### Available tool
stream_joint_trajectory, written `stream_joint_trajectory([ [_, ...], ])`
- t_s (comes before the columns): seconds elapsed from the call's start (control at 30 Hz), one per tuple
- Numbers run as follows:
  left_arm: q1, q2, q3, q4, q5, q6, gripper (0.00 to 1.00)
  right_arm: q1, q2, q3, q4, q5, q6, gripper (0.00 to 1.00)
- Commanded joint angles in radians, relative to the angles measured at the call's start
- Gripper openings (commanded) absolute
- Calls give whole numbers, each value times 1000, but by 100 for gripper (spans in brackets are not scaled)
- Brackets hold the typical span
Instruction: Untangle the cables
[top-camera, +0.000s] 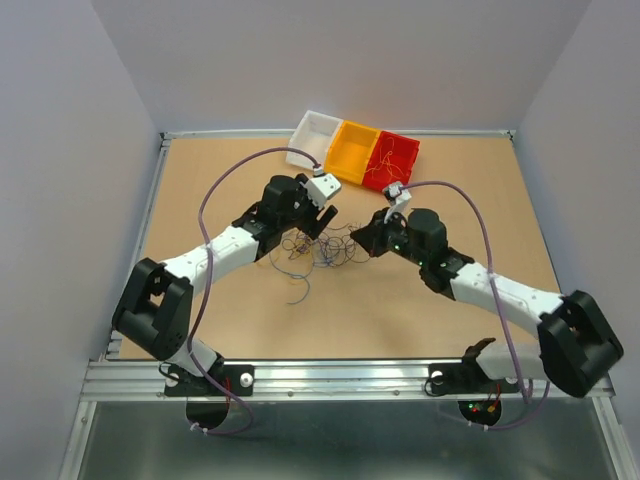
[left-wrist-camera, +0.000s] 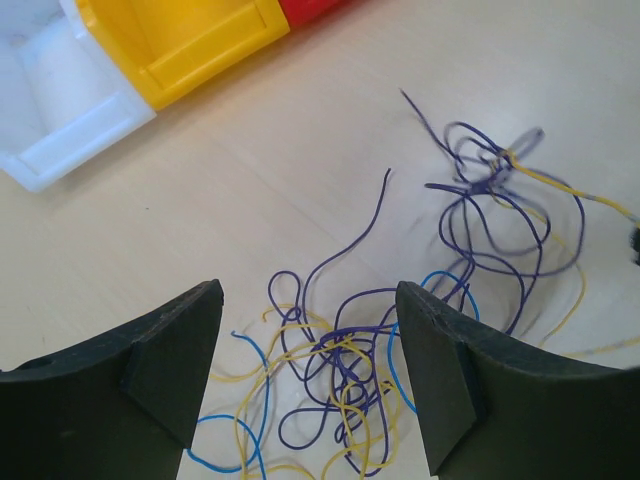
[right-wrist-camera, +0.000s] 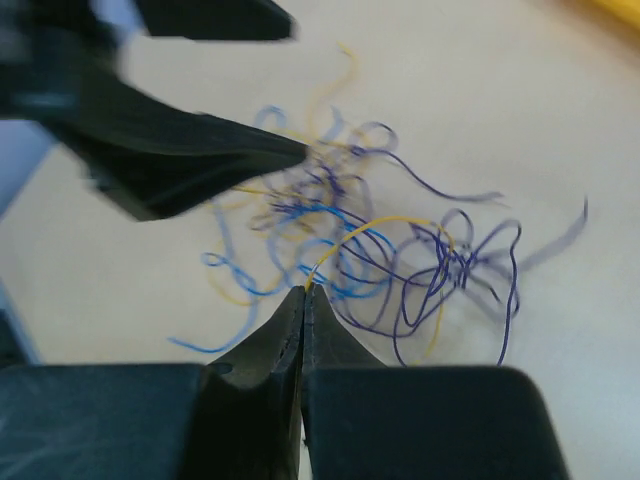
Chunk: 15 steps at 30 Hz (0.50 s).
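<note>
Cables (top-camera: 325, 248) | left gripper (left-wrist-camera: 308, 292) wide open — above them | right gripper (right-wrist-camera: 304, 293) pinching yellow strand (right-wrist-camera: 390, 221)

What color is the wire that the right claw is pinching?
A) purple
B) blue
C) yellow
C: in the right wrist view, the right claw is squeezed shut, and a yellow wire comes out right from its tips.

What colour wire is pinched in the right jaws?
Yellow; the thin wire shows best in right wrist view.
</note>
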Motion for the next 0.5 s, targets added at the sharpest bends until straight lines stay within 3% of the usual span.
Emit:
stream_joint_trajectory([
  [0.0,-4,-133,-58,121,13,1,81,53,-191,-12,-6,-60,-46,0],
  [0.13,14,-205,-114,198,61,-25,82,56,-338,78,-127,-70,-64,1],
  [0.27,75,-283,-151,235,197,-67,82,56,-401,159,-189,-83,-77,0],
  [0.47,131,-392,-234,313,352,-98,83,55,-339,300,-227,-78,-67,1],
])
